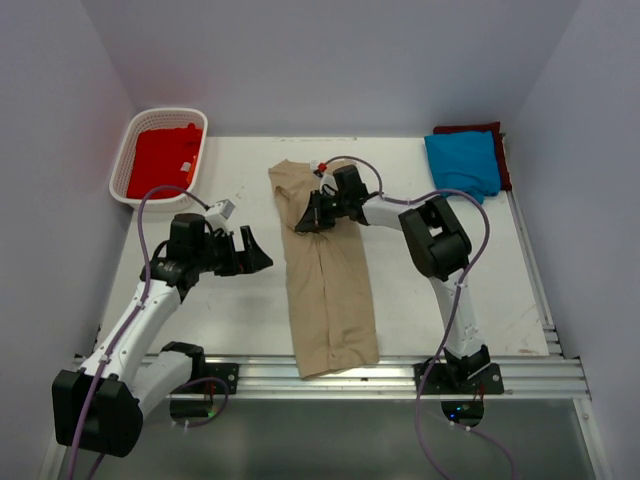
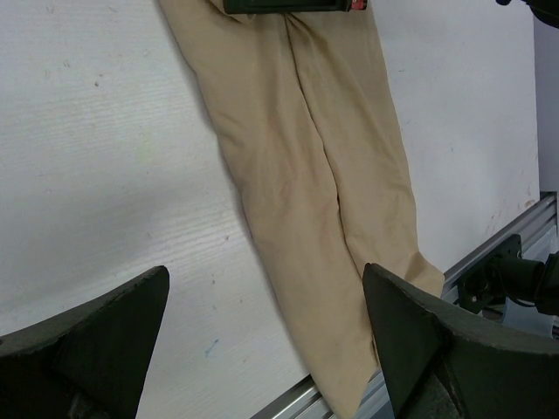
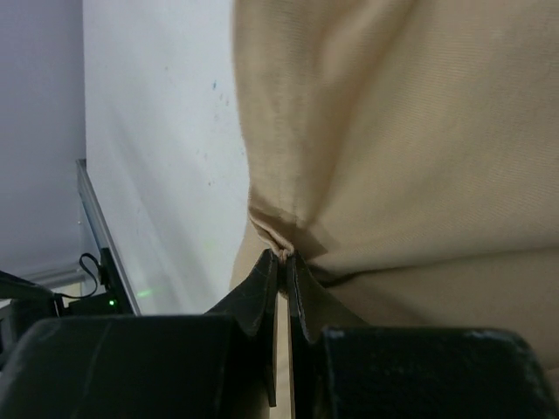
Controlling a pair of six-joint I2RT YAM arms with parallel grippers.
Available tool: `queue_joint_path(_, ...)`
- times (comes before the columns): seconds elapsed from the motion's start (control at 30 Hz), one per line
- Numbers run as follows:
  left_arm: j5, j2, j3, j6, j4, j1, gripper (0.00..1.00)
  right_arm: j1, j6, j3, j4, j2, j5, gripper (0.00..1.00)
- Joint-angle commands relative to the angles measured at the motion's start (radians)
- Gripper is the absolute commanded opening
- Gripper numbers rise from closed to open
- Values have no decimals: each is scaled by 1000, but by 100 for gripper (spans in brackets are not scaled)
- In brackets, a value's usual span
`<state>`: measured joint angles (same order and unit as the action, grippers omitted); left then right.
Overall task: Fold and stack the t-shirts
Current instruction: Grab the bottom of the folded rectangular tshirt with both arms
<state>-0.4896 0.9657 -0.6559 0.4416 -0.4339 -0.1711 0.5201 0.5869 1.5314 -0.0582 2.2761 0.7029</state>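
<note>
The tan t-shirt (image 1: 328, 290) lies as a long narrow strip down the middle of the table, its near end at the front rail. My right gripper (image 1: 306, 221) is shut on a pinch of its cloth near the far end. In the right wrist view the fingertips (image 3: 284, 259) clamp a small fold of the tan t-shirt (image 3: 393, 131). My left gripper (image 1: 256, 257) hovers open just left of the strip, holding nothing. In the left wrist view its wide-apart fingers (image 2: 113, 323) frame the tan t-shirt (image 2: 323, 192). The red t-shirt (image 1: 163, 160), the blue one (image 1: 462, 164) and the maroon one (image 1: 478, 129) lie away from the tan one.
A white lattice basket (image 1: 122, 162) at the far left holds the red t-shirt. The blue t-shirt sits folded on the maroon one at the far right corner. A metal rail (image 1: 390, 376) runs along the table's near edge. Walls close in on three sides.
</note>
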Motion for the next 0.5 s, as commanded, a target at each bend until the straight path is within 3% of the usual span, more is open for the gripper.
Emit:
queue_joint_path(0.0,2,-13,12,-6,43,-2,96,21,-19,30,31,22,37,0)
queue_joint_path(0.03,2,-15,12,-6,43,-2,96,23,-19,32,31,25,38,0)
queue_joint_path(0.07,5,-13,12,-6,43,-2,96,30,-27,35,38,26,38,27)
queue_joint_path(0.17,6,-15,9,-3,43,-2,96,37,-36,29,38,16,26,63)
queue_joint_path(0.2,8,-15,9,-1,44,-2,96,40,-36,18,34,11,24,69)
queue_joint_path(0.27,13,-15,7,2,46,-4,96,38,-29,4,14,-6,30,73)
queue_joint_path(0.47,-1,10,-7,23,92,-2,95,35,10,-24,-69,-67,44,74)
